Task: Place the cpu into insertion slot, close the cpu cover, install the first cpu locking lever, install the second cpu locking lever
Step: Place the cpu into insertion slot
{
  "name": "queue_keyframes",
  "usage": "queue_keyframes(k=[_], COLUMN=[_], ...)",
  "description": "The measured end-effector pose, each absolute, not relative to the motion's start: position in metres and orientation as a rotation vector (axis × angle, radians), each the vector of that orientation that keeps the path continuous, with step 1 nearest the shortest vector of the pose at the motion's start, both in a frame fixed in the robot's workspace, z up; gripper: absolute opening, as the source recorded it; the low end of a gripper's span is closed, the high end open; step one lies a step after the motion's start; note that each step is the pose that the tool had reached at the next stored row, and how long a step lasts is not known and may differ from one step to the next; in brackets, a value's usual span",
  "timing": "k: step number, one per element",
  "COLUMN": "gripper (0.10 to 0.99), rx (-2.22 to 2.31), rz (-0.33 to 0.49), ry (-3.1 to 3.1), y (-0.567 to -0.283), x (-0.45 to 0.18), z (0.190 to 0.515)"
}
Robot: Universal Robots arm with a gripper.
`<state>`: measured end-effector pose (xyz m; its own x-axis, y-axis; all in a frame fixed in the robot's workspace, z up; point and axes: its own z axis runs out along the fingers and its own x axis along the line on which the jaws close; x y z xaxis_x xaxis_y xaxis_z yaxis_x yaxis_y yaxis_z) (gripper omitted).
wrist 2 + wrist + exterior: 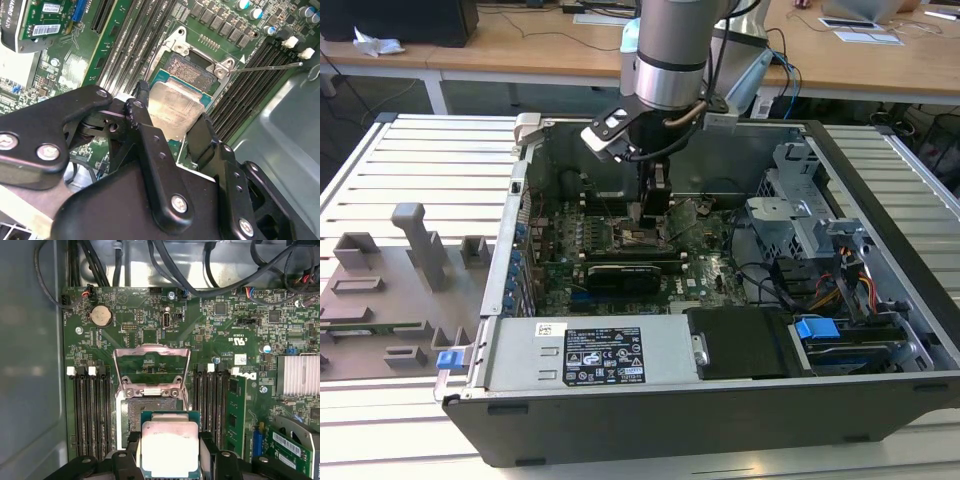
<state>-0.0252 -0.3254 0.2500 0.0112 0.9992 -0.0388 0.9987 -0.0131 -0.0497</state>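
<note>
My gripper point(170, 452) is shut on the cpu point(170, 440), one black finger on each of two opposite edges, its silver-grey top facing the cameras. In the second wrist view the cpu point(176, 106) hangs low over the insertion slot point(192, 72) and covers part of it; I cannot tell whether they touch. The slot's dark pin field point(150, 412) is partly bare. The cpu cover point(151, 367) stands open, tipped up on its hinge. A thin locking lever point(270, 66) sticks out beside the socket. In the exterior view the gripper point(651, 212) reaches down into the open computer case.
Black memory slots point(90, 410) flank the socket on both sides. A finned heatsink point(297, 377) and a green card point(295, 447) lie to one side. Cables point(200, 270) run along the case wall. Drive cage point(800, 225) at the exterior view's right; grey fixtures point(415, 245) on the table at its left.
</note>
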Motion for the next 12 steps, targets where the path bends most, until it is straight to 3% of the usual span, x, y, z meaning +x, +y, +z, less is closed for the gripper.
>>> queue_keyframes(k=[12], gripper=[0.545], rx=[-2.228], rz=[0.098], ry=[-2.201], y=[-0.325], x=[-0.025], z=[0.238])
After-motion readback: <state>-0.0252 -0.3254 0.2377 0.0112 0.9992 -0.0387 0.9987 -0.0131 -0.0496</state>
